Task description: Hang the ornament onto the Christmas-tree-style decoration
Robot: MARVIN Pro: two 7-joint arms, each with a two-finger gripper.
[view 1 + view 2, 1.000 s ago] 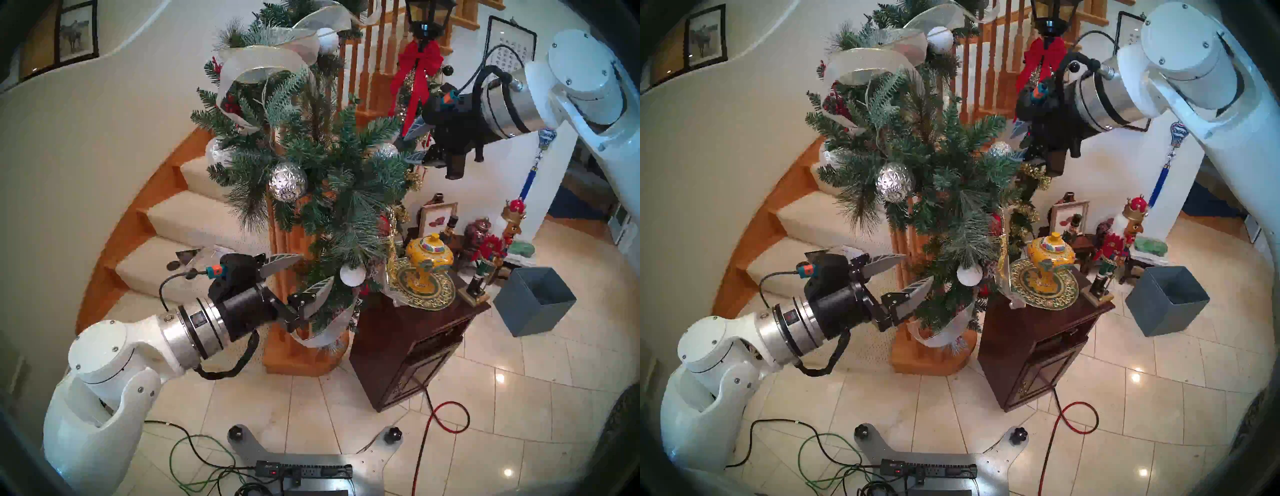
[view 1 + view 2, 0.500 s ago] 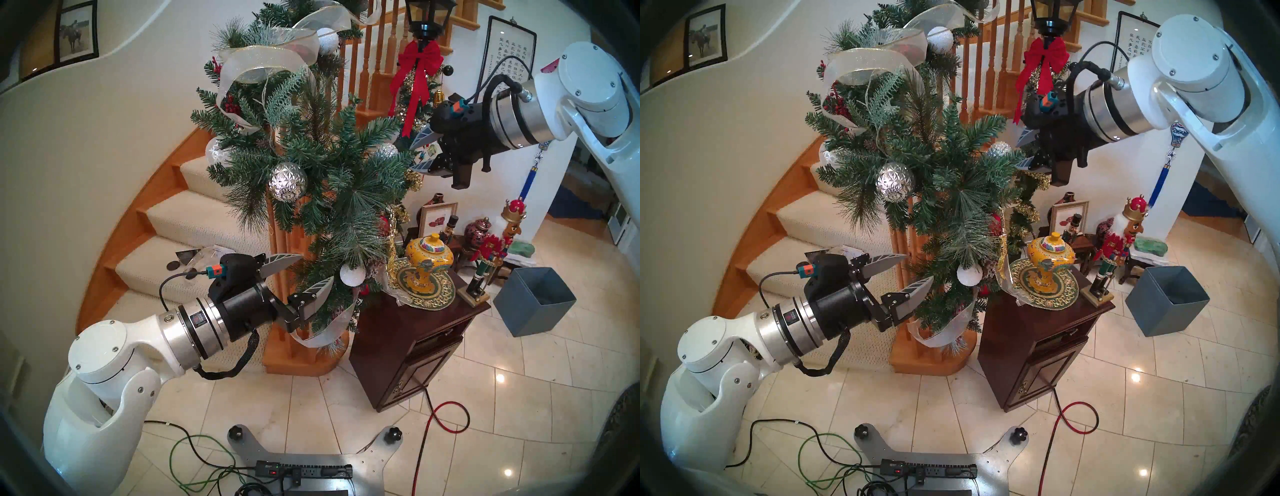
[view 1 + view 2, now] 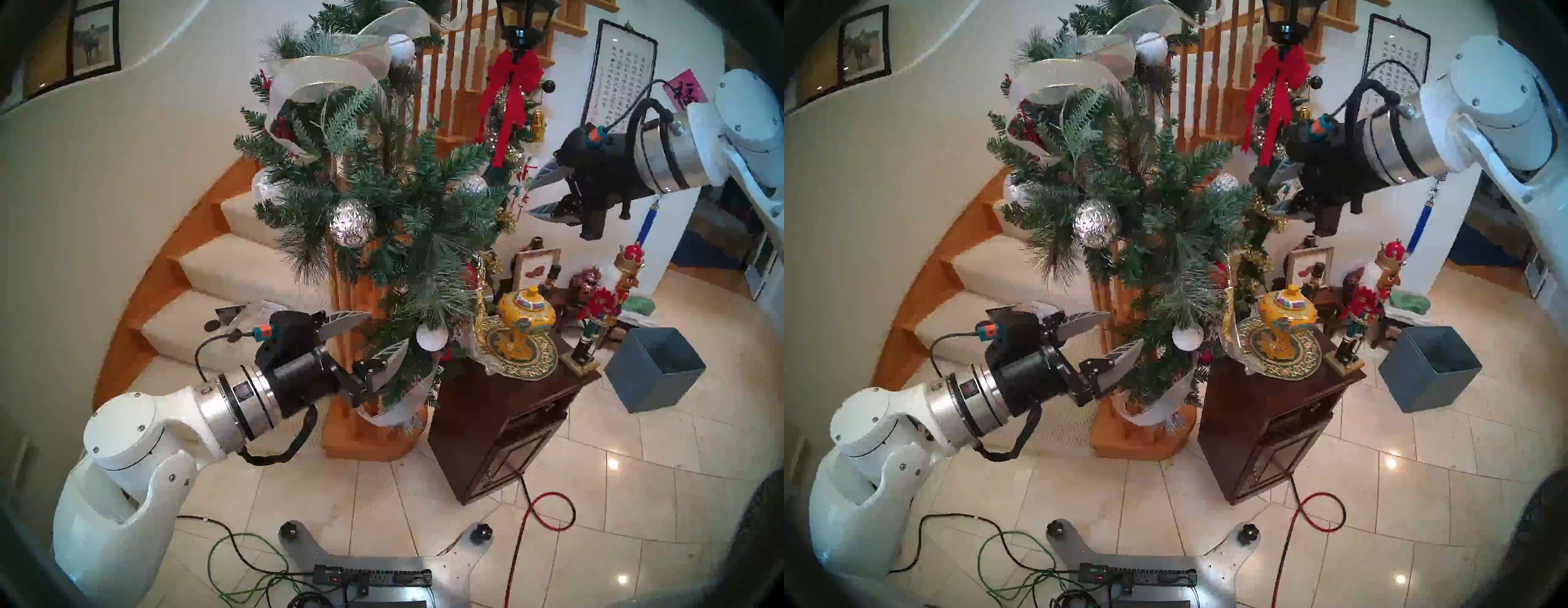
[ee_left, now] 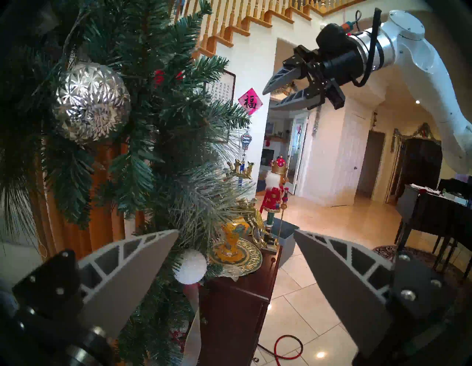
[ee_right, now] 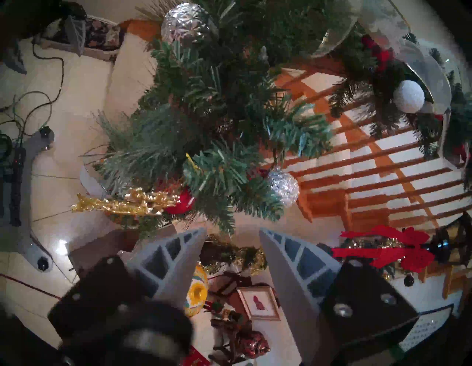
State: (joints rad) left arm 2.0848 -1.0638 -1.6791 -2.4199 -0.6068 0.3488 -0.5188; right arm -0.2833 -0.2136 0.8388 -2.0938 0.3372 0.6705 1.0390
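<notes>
In the head view, the right pincer (image 3: 530,198) is seen open and empty, apart from the garland (image 3: 424,212). The gold ornament (image 3: 480,293) is seen hung among the needles, below and left of it. The left pincer (image 3: 388,329) is also held open. In the right wrist view, the ornament's long axis is laid crosswise, off left beyond the fingertips, untouched.

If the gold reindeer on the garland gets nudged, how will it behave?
The reindeer looks thin and flat, so probably light and apt to swing or spin. Its glitter and slim tips suggest it is fragile. The garland needles would likely give.
</notes>
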